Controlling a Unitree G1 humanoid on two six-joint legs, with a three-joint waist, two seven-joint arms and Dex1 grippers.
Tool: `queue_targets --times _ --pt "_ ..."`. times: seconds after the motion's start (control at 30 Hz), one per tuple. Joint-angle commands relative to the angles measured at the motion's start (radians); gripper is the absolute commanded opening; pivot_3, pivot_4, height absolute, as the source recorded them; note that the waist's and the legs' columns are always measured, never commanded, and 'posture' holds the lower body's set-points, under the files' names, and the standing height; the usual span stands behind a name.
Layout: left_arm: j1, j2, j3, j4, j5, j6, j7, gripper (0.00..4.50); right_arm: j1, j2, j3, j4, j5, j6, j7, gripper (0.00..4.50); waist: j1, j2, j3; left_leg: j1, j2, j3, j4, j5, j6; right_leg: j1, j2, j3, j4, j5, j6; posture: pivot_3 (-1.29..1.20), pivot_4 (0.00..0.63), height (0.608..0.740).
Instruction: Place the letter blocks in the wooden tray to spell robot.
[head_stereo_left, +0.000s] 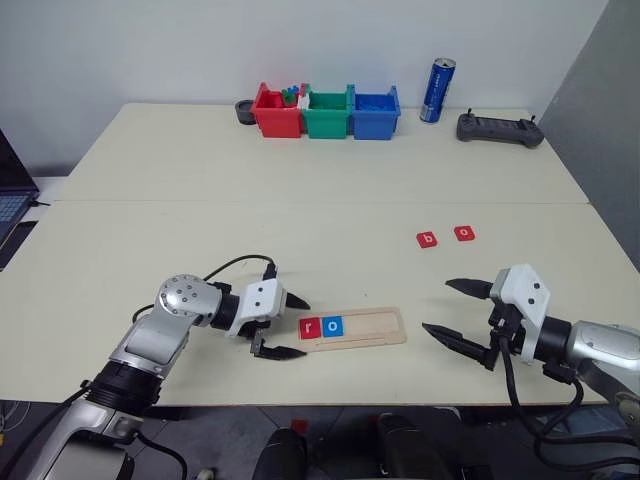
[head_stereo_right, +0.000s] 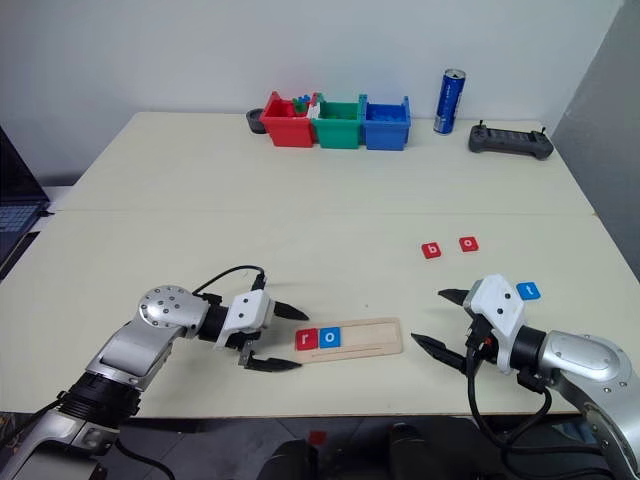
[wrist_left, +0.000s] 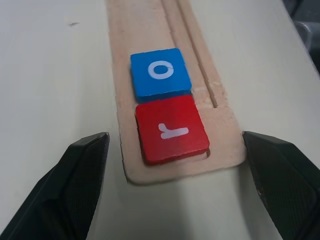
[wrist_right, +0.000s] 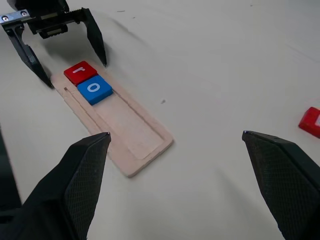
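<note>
Wooden tray (head_stereo_left: 365, 328), near table edge: red r (head_stereo_left: 309, 327) and blue o (head_stereo_left: 334, 326) seated. Outstanding: red b (head_stereo_left: 427, 239), red o (head_stereo_left: 464, 233), blue t (head_stereo_right: 529, 291). Left gripper (head_stereo_left: 285, 326), right gripper (head_stereo_left: 452, 311): jaws apart, empty.

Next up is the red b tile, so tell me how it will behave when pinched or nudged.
The red b tile looks stiff and probably light: a thin flat square like the r tile. Lying flat on the table, it should slide rather than roll or tip if nudged. Its low edges give little to pinch, so the open right end effector may slip off it.
</note>
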Motion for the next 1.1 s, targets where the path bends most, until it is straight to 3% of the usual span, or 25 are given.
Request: queue_targets --times 0.03,0.3,0.53,0.8,1.1 --pt "0.011 0.001 0.045 -0.016 -0.015 -0.031 0.027 4.46 -0.01 -0.025 -0.023 -0.004 0.006 -0.013 0.029 4.5 0.001 0.0 0.0 0.0 0.0 0.0 0.0 0.0 0.0 0.0 0.0 0.0 0.0 0.001 -0.002 0.0 0.15 0.74" --pt "0.081 0.048 0.109 -0.081 -0.089 -0.009 -0.008 4.46 0.005 -0.04 -0.035 0.015 0.009 -0.019 0.058 4.5 -0.003 0.0 0.0 0.0 0.001 0.0 0.0 0.0 0.0 0.0 0.0 0.0 0.0 0.001 -0.002 0.0 0.15 0.74" --pt "0.201 0.133 0.255 -0.22 -0.221 0.152 0.025 4.46 0.064 0.057 -0.137 0.039 -0.034 -0.062 -0.054 4.5 -0.003 0.0 0.0 0.0 0.001 0.0 0.0 0.0 0.0 -0.001 0.0 0.0 0.0 -0.001 0.0 0.0 0.15 0.74" --pt "0.291 0.079 0.39 -0.301 -0.322 0.193 0.125 4.46 0.06 0.19 -0.088 0.081 -0.205 -0.07 -0.287 4.5 -0.003 0.0 0.001 0.0 0.001 0.001 0.0 0.0 0.0 -0.001 0.0 0.0 0.0 -0.001 0.0 0.0 0.15 0.74" --pt "0.305 0.085 0.387 -0.377 -0.331 0.235 0.161 4.46 -0.009 0.266 -0.091 0.031 -0.125 0.103 -0.361 4.5 -0.003 0.0 0.001 0.0 0.001 0.001 -0.001 0.0 0.0 -0.001 0.0 0.001 0.0 -0.001 0.0 0.0 0.15 0.74"
